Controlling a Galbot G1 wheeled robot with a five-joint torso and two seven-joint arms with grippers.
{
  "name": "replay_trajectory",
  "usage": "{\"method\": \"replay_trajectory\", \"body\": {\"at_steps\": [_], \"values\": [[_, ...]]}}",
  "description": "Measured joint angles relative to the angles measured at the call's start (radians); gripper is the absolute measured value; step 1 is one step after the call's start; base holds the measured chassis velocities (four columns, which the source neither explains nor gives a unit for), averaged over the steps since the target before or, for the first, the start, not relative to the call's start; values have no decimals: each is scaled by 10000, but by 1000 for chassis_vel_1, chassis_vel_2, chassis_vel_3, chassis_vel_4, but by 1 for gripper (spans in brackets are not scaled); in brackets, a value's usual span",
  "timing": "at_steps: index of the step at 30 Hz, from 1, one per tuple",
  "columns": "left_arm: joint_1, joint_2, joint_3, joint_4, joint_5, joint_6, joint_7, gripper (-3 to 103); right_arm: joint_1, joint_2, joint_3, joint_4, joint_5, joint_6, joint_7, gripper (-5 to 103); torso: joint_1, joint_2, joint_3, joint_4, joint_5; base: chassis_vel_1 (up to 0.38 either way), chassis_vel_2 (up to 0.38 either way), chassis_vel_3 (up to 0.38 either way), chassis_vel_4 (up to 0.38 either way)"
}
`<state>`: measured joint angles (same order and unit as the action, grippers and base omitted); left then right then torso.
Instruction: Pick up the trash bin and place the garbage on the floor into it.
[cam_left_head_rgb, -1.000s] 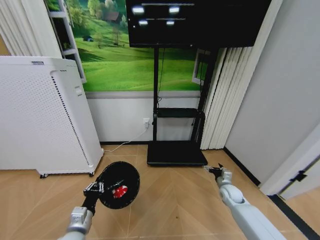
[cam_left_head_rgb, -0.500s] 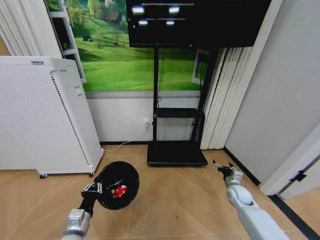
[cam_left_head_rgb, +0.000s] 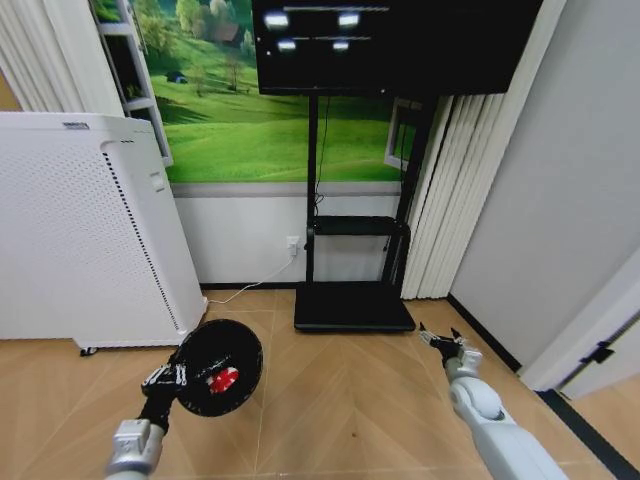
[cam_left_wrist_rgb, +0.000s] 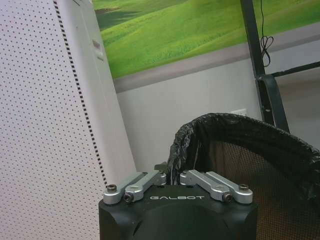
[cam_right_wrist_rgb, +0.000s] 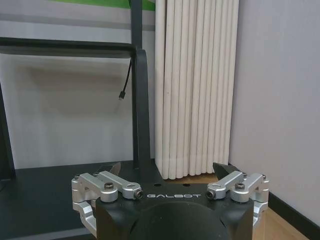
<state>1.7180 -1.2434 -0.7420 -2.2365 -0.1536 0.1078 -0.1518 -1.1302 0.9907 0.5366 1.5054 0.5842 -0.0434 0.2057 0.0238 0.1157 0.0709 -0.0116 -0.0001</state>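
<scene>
My left gripper (cam_left_head_rgb: 172, 376) is shut on the rim of the trash bin (cam_left_head_rgb: 217, 369), a small black mesh wastebasket held above the floor at the lower left. In the left wrist view the bin's black rim (cam_left_wrist_rgb: 235, 131) rises just past my left gripper (cam_left_wrist_rgb: 170, 175). Some red and white garbage (cam_left_head_rgb: 222, 380) lies inside the bin. My right gripper (cam_left_head_rgb: 440, 340) is open with nothing in it, low at the right near the black stand base; in its own wrist view the right gripper (cam_right_wrist_rgb: 169, 171) has its fingers spread.
A tall white perforated cabinet (cam_left_head_rgb: 80, 230) stands at the left. A black TV stand (cam_left_head_rgb: 353, 305) with a low base plate sits against the back wall, with white vertical blinds (cam_left_head_rgb: 455, 190) to its right. Bare wooden floor (cam_left_head_rgb: 340, 400) lies between my arms.
My left arm has moved left, carrying the bin with it. The right gripper has shifted a little.
</scene>
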Motion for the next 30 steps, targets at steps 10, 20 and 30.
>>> {"method": "replay_trajectory", "body": {"at_steps": [10,20,30], "values": [[-77,-45,55,52,-2,-3,-13,7,-230,64,107,413,-6,-237,-3,100,0,0,0,3,1,0,0,0,0],[-182,-70,6,250,-113,-21,-135,7,-226,66,104,413,-15,-250,8,100,0,-1,0,2,1,0,0,0,0],[-187,-103,-54,281,-166,-27,-163,7,-219,66,97,407,-16,-254,17,100,0,-2,0,2,1,0,0,0,0]]}}
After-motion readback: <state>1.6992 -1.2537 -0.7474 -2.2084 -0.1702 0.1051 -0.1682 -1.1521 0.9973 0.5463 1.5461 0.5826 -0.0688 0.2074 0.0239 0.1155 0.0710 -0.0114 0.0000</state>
